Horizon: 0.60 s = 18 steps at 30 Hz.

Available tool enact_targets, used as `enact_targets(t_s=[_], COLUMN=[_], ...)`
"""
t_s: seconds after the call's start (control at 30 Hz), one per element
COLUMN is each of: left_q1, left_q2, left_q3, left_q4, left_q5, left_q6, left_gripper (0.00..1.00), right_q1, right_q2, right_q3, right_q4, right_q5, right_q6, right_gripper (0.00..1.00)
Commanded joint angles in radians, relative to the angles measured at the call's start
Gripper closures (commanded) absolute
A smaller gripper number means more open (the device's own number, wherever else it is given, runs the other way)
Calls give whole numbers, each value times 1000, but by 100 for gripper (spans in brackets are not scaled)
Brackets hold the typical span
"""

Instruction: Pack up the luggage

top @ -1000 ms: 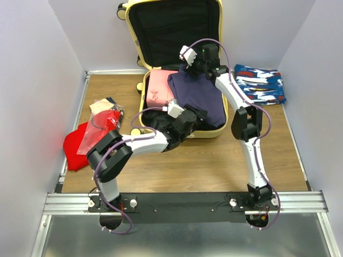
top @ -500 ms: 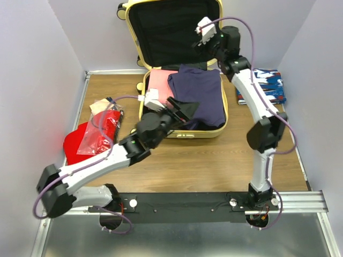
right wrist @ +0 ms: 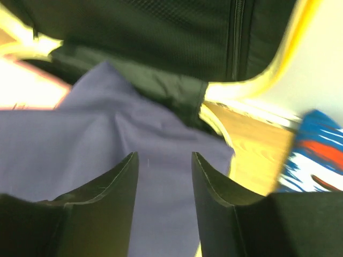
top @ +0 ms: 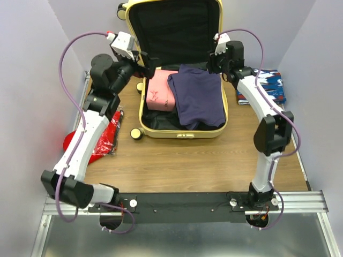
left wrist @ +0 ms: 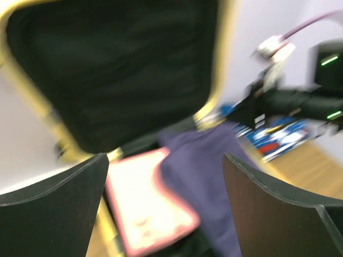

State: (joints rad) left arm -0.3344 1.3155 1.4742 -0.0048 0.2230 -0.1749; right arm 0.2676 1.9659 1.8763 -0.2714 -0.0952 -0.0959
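In the luggage (top: 182,134), the pouch (top: 158,91) lies left of the folded garment (top: 198,99) (lid (top: 174,32) upright behind them).

A pink pouch (top: 158,92) is laid touching a navy garment (top: 199,100), found at its 3 o'clock. On the wooden tabletop (top: 187,160), a blue patterned cloth (top: 273,88) is seen at 2 o'clock, a red bag (top: 107,138) at 9 o'clock.

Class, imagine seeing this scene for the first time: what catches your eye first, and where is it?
The open pale-yellow luggage at the far middle of the table dominates, its black-lined lid standing upright, with a navy garment and a pink pouch lying side by side inside. The left arm and right arm flank it, while a red bundle on the left and a blue patterned cloth on the right lie on the table.
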Motion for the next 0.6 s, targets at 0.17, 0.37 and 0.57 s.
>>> enact_targets(t_s=[0.17, 0.37, 0.57], left_q1=[222, 287, 324], left_q2=[135, 186, 200], left_q3=[77, 112, 121], left_q4=[-144, -184, -225], left_q5=[89, 62, 72], left_q6=[57, 64, 64], left_gripper=[4, 4, 4], right_q1=[-90, -93, -93], right_q2=[252, 292, 303], right_q3=[138, -38, -128], right_q4=[6, 8, 9], right_q5=[-12, -47, -26], right_q6=[154, 209, 179], right_gripper=[57, 59, 60])
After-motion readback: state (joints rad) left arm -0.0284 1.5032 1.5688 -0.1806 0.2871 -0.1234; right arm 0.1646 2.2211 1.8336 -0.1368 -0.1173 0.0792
